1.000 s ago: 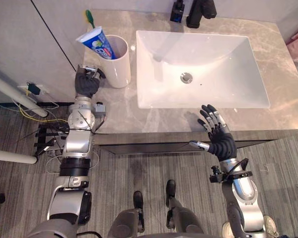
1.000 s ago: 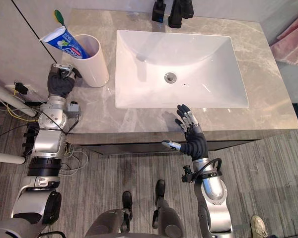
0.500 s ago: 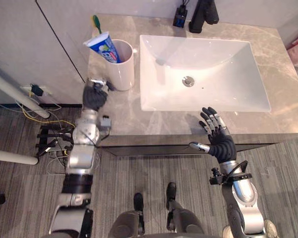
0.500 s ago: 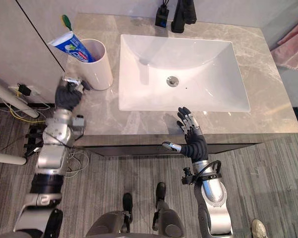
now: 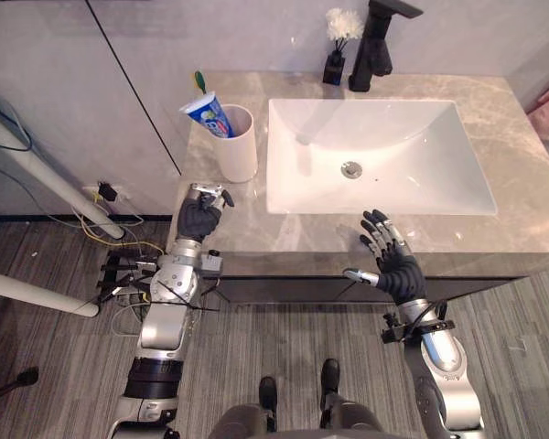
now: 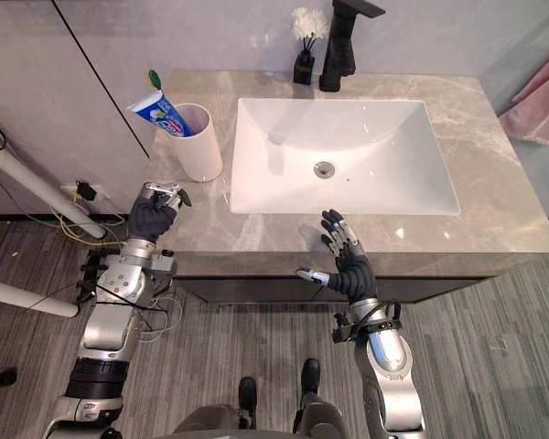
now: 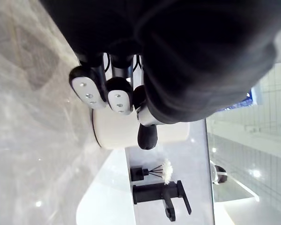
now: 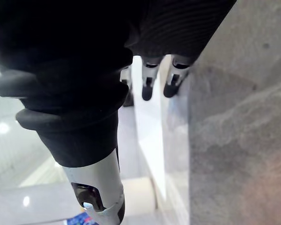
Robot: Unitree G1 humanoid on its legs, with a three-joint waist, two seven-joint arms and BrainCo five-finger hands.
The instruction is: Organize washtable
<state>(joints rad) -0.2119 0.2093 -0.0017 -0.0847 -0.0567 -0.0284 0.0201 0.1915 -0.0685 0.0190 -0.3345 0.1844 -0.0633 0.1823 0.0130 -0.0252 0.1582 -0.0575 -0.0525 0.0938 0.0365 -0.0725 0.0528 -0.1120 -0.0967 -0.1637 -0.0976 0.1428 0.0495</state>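
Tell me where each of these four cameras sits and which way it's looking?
Left eye view: on the head, looking down at counter, sink and cup; left hand and right hand show on their arms.
Right eye view: just beside it, same scene, same hands.
Left wrist view: on the left wrist, looking past curled fingers toward cup and faucet.
Right wrist view: on the right wrist, looking past straight fingers along the counter's edge to the sink.
Shared: left wrist and eye views both show cup and faucet.
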